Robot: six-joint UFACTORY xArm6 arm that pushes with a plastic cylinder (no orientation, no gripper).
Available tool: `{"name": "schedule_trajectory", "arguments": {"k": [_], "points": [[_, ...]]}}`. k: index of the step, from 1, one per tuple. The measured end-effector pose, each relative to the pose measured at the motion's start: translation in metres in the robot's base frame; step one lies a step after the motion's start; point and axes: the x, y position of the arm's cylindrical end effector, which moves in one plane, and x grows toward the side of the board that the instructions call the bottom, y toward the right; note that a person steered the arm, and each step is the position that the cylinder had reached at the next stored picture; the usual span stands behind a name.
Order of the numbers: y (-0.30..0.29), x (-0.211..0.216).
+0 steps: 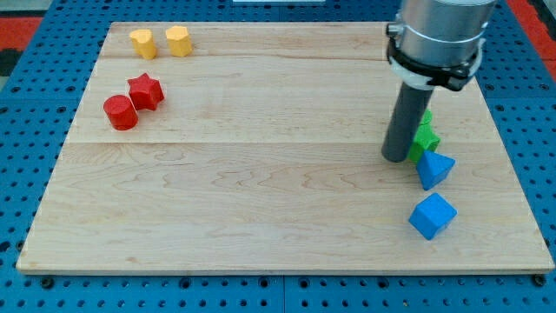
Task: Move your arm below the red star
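The red star point(146, 90) lies at the view's upper left of the wooden board point(261, 191). A red cylinder point(120, 113) touches it on its lower left. My tip point(396, 158) is far away at the view's right, at the end of the dark rod. It stands just left of a green block point(425, 137) and a blue triangular block point(434, 169). The rod hides part of the green block.
Two yellow blocks point(143, 43) point(178, 40) sit near the board's top left edge. A blue cube point(432, 216) lies at the lower right. A blue pegboard point(26, 130) surrounds the board.
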Motion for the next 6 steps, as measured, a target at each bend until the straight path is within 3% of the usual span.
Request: {"name": "schedule_trajectory", "arguments": {"k": [1, 2, 3, 4, 5, 6], "points": [[-0.006, 0.000], [-0.049, -0.007], [-0.124, -0.027], [-0.203, 0.012], [-0.293, 0.023], [-0.359, -0.014]]}}
